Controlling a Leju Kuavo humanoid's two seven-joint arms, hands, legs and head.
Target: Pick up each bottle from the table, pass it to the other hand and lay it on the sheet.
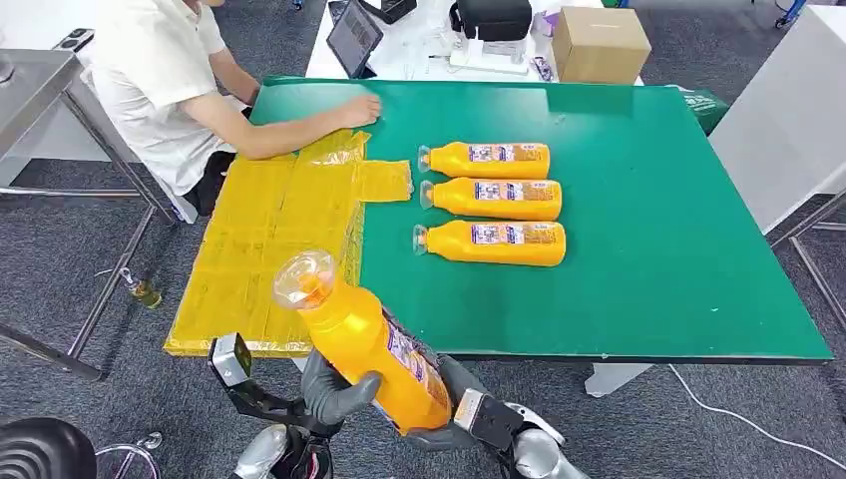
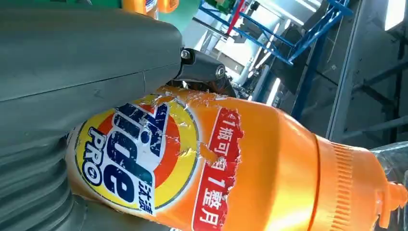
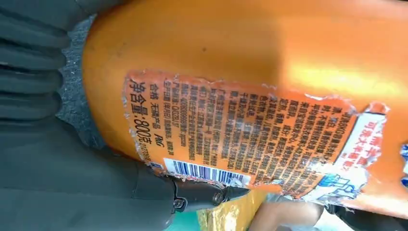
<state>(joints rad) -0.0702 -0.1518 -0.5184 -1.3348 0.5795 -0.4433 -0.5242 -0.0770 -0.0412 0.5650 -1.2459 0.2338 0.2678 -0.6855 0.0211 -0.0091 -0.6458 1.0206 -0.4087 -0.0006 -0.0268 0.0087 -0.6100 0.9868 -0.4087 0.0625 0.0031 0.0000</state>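
An orange detergent bottle (image 1: 361, 344) is held up in front of me, higher than the table's near edge, with its clear cap toward the yellow sheet (image 1: 269, 235). My left hand (image 1: 337, 394) wraps its lower body from the left. My right hand (image 1: 449, 392) grips it from the right and behind. In the left wrist view the bottle's front label (image 2: 139, 154) lies against my left hand (image 2: 72, 62). In the right wrist view the bottle's back label (image 3: 240, 139) sits between the thumb and fingers of my right hand (image 3: 48, 163). Three more orange bottles (image 1: 494, 198) lie side by side on the green table (image 1: 658, 249).
A person sits at the far left, one hand (image 1: 357, 110) resting at the sheet's far corner. A cardboard box (image 1: 599, 43) and a tablet (image 1: 353, 38) stand on the white table behind. A metal table (image 1: 40, 80) is at the left, a white cabinet (image 1: 788, 110) at the right.
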